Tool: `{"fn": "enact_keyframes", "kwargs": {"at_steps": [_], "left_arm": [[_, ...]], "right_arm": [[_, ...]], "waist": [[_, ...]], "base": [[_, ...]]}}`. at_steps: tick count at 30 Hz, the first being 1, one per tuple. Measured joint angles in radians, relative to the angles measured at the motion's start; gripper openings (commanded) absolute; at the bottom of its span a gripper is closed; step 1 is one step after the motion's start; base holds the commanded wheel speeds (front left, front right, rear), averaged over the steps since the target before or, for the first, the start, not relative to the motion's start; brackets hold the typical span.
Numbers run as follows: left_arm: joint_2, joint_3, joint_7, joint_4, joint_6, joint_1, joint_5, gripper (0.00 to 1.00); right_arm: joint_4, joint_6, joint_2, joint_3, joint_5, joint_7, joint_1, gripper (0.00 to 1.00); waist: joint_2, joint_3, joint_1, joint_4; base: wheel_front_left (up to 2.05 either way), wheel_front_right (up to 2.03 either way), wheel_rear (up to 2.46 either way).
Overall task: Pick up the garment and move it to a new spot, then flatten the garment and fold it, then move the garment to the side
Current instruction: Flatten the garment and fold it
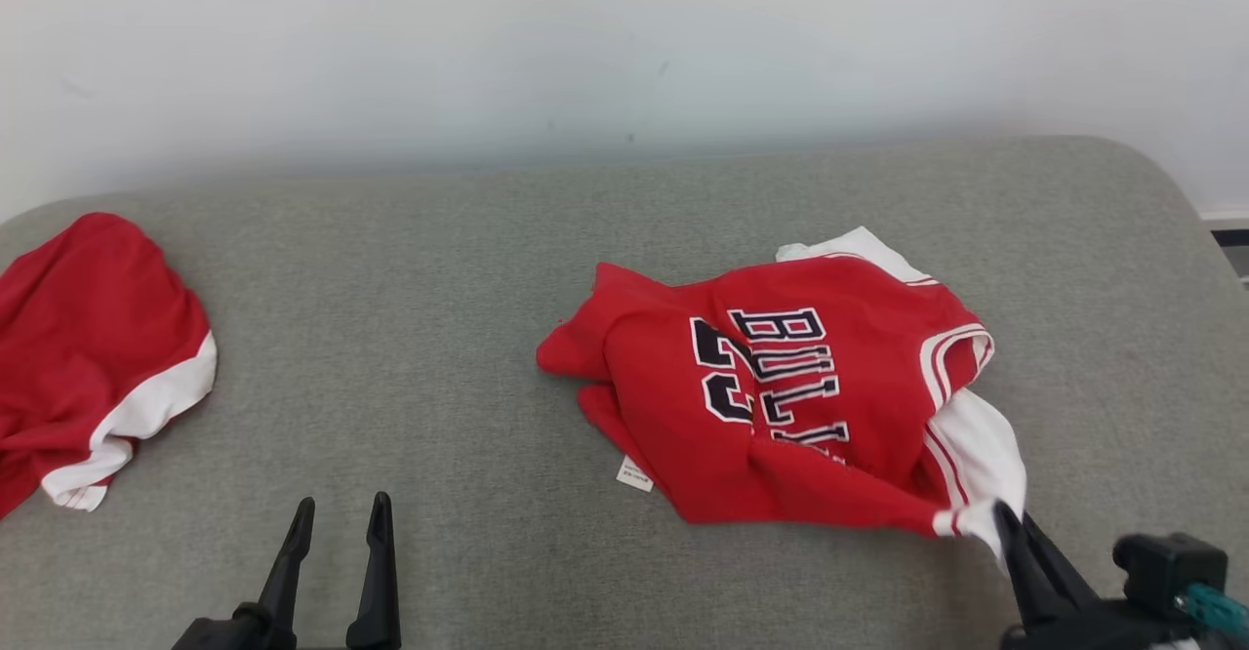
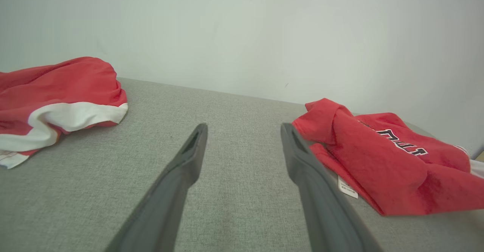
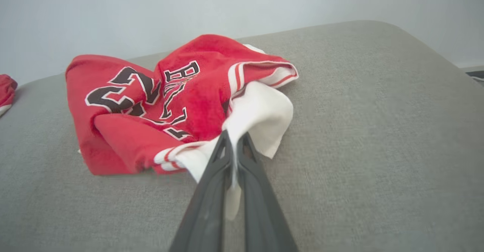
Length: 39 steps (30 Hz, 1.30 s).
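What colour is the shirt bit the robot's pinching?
White: the right gripper pinches a white edge of the red jersey. Clearest in the right wrist view.

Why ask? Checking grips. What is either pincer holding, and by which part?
The right pincer pinches the red jersey by its white corner; the open left pincer holds nothing.

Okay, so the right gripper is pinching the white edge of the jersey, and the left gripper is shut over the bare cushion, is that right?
Not quite. The left gripper is open, not shut: the left wrist view shows its fingers spread wide over the bare cushion. The right gripper does pinch the white edge of the jersey.
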Motion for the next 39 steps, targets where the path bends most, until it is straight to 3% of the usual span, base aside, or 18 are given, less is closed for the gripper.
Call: {"fn": "enact_keyframes", "kwargs": {"at_steps": [4, 9, 10, 11, 12, 21, 34, 39], "left_arm": [[0.0, -0.001, 0.0, 0.0, -0.001, -0.001, -0.001, 1.0], [0.0, -0.004, 0.0, 0.001, -0.001, -0.004, -0.006, 1.0], [0.0, -0.004, 0.0, 0.001, -0.001, -0.004, -0.006, 1.0], [0.0, -0.003, 0.0, 0.002, -0.002, -0.005, -0.006, 1.0], [0.0, -0.003, 0.0, 0.002, -0.003, -0.005, -0.006, 1.0], [0.0, 0.001, 0.0, 0.007, -0.007, -0.006, -0.004, 1.0], [0.0, 0.013, 0.0, 0.015, -0.019, -0.006, 0.012, 1.0], [0.0, 0.004, 0.0, 0.045, -0.042, -0.03, 0.021, 1.0]], "right_arm": [[-0.082, 0.0, 0.026, -0.057, -0.02, 0.104, 0.088, 0.0], [-0.081, 0.0, 0.045, -0.093, -0.054, 0.164, 0.13, 0.0], [-0.079, 0.0, 0.05, -0.095, -0.059, 0.164, 0.13, 0.06], [-0.08, 0.0, 0.057, -0.101, -0.062, 0.156, 0.129, 0.69], [-0.08, 0.0, 0.061, -0.107, -0.068, 0.151, 0.128, 1.0], [-0.111, 0.0, 0.079, -0.151, -0.166, 0.022, 0.084, 1.0], [-0.063, 0.0, 0.124, -0.066, -0.171, -0.144, 0.023, 1.0], [-0.021, 0.0, 0.138, -0.04, -0.168, -0.169, 0.002, 1.0]], "waist": [[0.0, 0.004, 0.0, -0.021], [0.0, 0.012, 0.0, -0.036], [0.0, 0.013, 0.0, -0.038], [0.0, 0.015, 0.0, -0.039], [0.0, 0.016, 0.0, -0.04], [0.0, 0.01, 0.0, -0.035], [0.0, -0.008, 0.0, -0.035], [0.0, -0.003, 0.0, -0.04]], "base": [[0.0, 0.0, 0.0], [0.0, 0.0, 0.0], [0.0, 0.0, 0.0], [0.0, 0.0, 0.0], [0.0, 0.0, 0.0], [0.0, 0.0, 0.0], [0.0, 0.0, 0.0], [0.0, 0.0, 0.0]]}}
